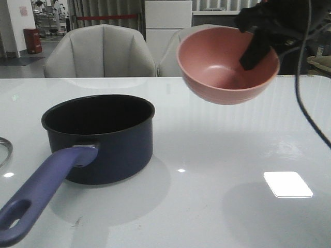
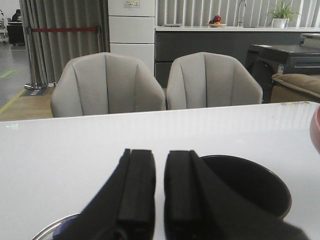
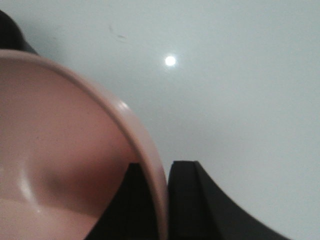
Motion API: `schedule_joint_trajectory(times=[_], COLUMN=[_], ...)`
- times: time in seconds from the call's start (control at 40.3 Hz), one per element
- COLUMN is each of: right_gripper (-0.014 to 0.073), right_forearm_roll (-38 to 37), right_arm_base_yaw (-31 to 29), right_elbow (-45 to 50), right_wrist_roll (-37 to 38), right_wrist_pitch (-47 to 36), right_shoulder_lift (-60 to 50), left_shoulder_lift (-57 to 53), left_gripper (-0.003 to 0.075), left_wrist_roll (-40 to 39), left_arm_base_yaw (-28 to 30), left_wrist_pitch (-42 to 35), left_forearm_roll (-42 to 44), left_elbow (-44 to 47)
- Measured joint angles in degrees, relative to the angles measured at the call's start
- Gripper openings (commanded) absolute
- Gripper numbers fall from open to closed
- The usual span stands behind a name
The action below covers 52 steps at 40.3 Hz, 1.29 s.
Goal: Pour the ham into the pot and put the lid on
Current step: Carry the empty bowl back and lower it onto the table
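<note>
Nearest: dark navy-blue saucepan (image 1: 98, 137) with black interior stands upright on the glossy white worktop (image 1: 222, 170), its long purple-blue handle (image 1: 39, 194) pointing toward the camera, hole at the end. Pot interior reads plain black from the front; no ham slices visible there, though the bottom is hidden. At the far left edge a thin arc of shiny metal rim (image 1: 5, 152) shows, likely the lid, mostly out of frame; left wrist view catches a sliver of the same rim. Left tool (image 2: 159, 192) is held high and level, well back from the pot, pads nearly together with a thin gap, gripping nothing.

Further back, right: round pink ceramic bowl (image 1: 227, 64) held up in the air, well apart from the pot, tilted with its mouth toward the camera. Right tool (image 3: 160, 200) is clamped on the bowl's rim, one finger inside and one outside. Bowl looks empty in both views, so ham location cannot be told.

Judgement: pouring step looks about finished. Next calls for setting the bowl down clear of the pot, then the left tool opening over the lid's knob and lifting it onto the pot

Farthest: two grey chairs (image 1: 101, 51)
</note>
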Motion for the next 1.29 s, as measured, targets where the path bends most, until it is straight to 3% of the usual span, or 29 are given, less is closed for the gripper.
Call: schedule_joint_trajectory(times=[0.372, 0.794, 0.894, 1.067, 1.142, 1.291], right_gripper=[0.0138, 0.0148, 0.0206, 0.043, 0.0475, 0.0476], right_forearm_roll=[-3.6, -4.8, -5.0, -5.0, -5.1, -6.8], right_arm_base_yaw=[-9.6, -10.3, -10.3, -10.3, -10.3, -10.3], right_elbow=[-0.1, -0.2, -0.2, -0.3, -0.3, -1.3], right_wrist_roll=[7.0, 7.4, 7.4, 7.4, 7.4, 7.4], right_wrist_pitch=[9.2, 9.0, 7.6, 6.1, 5.7, 6.5], right_shoulder_lift=[4.1, 13.1, 13.8, 13.9, 13.9, 13.9], left_shoulder_lift=[0.0, 0.0, 0.0, 0.0, 0.0, 0.0], left_gripper=[0.0154, 0.0154, 0.0154, 0.0154, 0.0154, 0.0154], left_wrist_roll=[0.0, 0.0, 0.0, 0.0, 0.0, 0.0], left_arm_base_yaw=[0.0, 0.0, 0.0, 0.0, 0.0, 0.0], left_wrist_pitch=[0.0, 0.0, 0.0, 0.0, 0.0, 0.0], left_forearm_roll=[0.0, 0.0, 0.0, 0.0, 0.0, 0.0], left_elbow=[0.0, 0.0, 0.0, 0.0, 0.0, 0.0])
